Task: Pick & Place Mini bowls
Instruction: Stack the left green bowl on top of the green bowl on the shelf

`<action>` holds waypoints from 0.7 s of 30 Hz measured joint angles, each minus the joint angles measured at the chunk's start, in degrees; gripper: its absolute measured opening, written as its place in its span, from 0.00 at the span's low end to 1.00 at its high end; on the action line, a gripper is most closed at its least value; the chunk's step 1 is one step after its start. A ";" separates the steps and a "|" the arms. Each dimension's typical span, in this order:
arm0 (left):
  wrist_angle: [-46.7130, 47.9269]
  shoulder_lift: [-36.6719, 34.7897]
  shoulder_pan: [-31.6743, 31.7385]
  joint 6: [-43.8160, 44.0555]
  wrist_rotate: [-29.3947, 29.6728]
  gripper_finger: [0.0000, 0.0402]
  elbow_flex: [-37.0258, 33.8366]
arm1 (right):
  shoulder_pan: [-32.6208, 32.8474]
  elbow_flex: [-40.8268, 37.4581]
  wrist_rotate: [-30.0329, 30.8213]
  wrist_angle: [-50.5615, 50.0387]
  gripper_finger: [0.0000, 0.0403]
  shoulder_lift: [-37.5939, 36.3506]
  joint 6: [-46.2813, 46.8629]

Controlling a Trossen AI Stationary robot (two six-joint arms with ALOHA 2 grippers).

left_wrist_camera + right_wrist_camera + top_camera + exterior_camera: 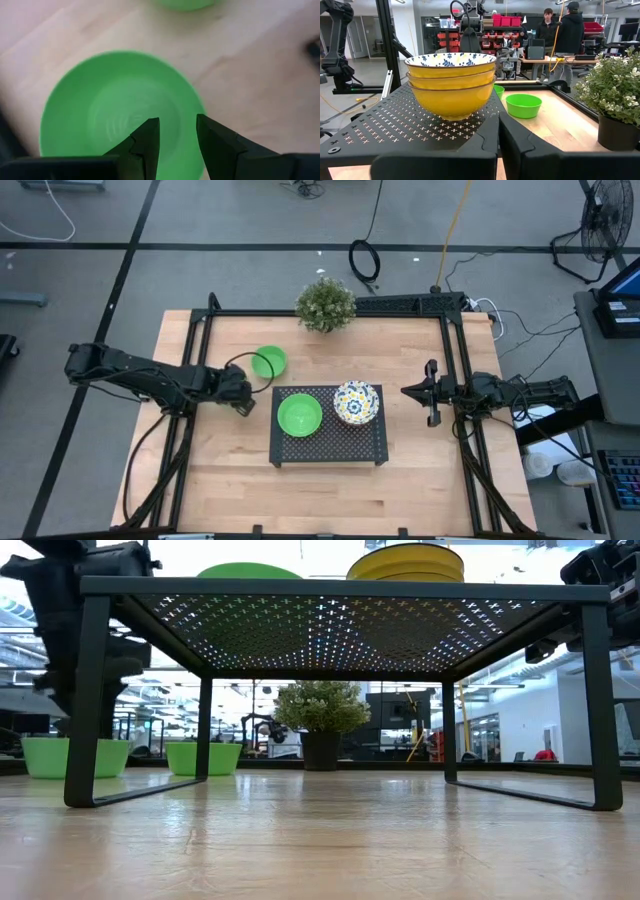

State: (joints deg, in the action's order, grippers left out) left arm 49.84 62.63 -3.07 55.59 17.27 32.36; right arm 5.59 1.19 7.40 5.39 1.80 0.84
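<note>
Fingers of the left gripper (pixel 176 142) stand slightly parted above a green bowl (pixel 120 112), gripping nothing visible; whether they straddle the rim cannot be told. The high view puts this gripper (pixel 240 392) at the rack's left edge, though the bowl beneath it is hidden there. A second green bowl (pixel 268 362) sits on the table (pixel 230 480) just beyond, and a third (pixel 299 414) sits on the black perforated rack (pixel 330 450). Beside that one stands a stack of three floral bowls (pixel 356 402), yellow outside.

Risks, as judged: the gap is narrow, so a descent slightly off the rim could push the light plastic bowl away or tip it. The rack edge is close, and a lift swung inward could strike it.

Pose: the left arm reaches in low from the table's left side, wrist pointing downward. The right gripper (pixel 432 392) waits right of the rack, level, facing the stack, fingers closed together and empty.
</note>
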 joint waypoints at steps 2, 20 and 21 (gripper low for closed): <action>-3.64 0.01 -0.05 -2.83 -1.08 0.33 0.00 | 0.00 -0.02 0.00 -0.01 0.00 0.00 0.00; 2.01 -3.15 3.41 -4.77 7.56 0.33 5.74 | 0.00 -0.02 0.00 0.09 0.00 -0.02 0.00; 3.16 -3.11 4.49 -3.81 7.96 0.33 5.73 | 0.02 -0.02 0.00 0.09 0.00 -0.02 0.00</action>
State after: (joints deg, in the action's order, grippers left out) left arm 53.00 59.52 1.42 51.78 25.23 38.09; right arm 5.60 1.17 7.40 5.47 1.78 0.84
